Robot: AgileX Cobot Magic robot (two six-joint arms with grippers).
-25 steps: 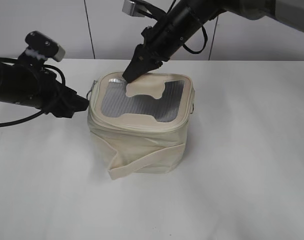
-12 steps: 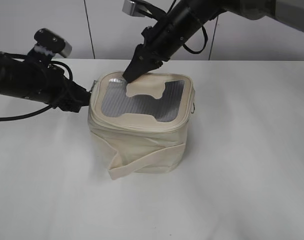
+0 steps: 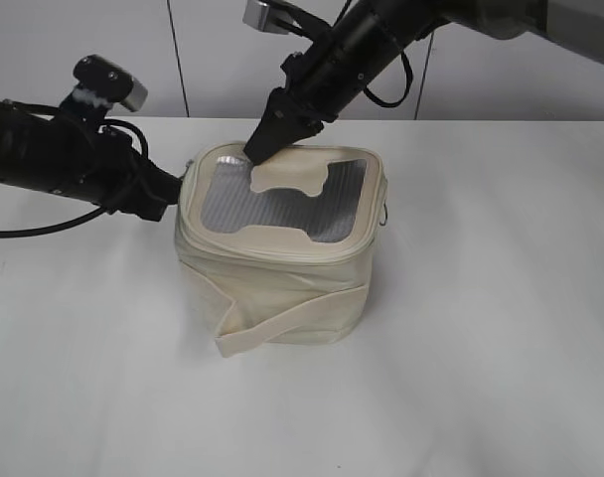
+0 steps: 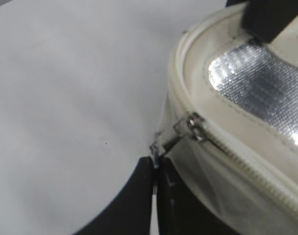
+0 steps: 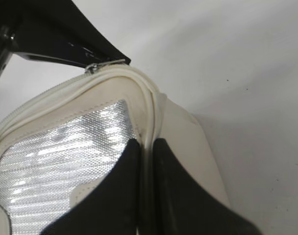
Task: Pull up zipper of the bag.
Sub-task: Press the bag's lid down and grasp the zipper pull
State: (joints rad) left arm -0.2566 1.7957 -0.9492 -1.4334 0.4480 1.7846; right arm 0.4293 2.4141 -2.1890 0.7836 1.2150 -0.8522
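Note:
The cream bag (image 3: 282,288) stands mid-table with its grey mesh top (image 3: 282,204) up. The cream zipper track (image 4: 247,169) runs round the top rim. My left gripper (image 4: 154,164) is at the bag's upper left corner (image 3: 183,184), shut on a silver ring pull (image 4: 154,149) whose slider (image 4: 194,128) sits on the track. My right gripper (image 5: 146,144) reaches down from the back and is shut on the bag's back top rim (image 5: 151,105), as the exterior view (image 3: 257,149) shows. A second pull (image 3: 383,214) hangs at the right side.
A wide cream strap (image 3: 282,328) wraps the bag's front and sticks out at the lower left. The white table (image 3: 501,348) lies all round the bag. A white panelled wall (image 3: 183,60) stands behind.
My left gripper has moved right and slightly up, from beside the bag to its upper left corner, and now holds the ring pull. The right gripper and the bag have stayed put.

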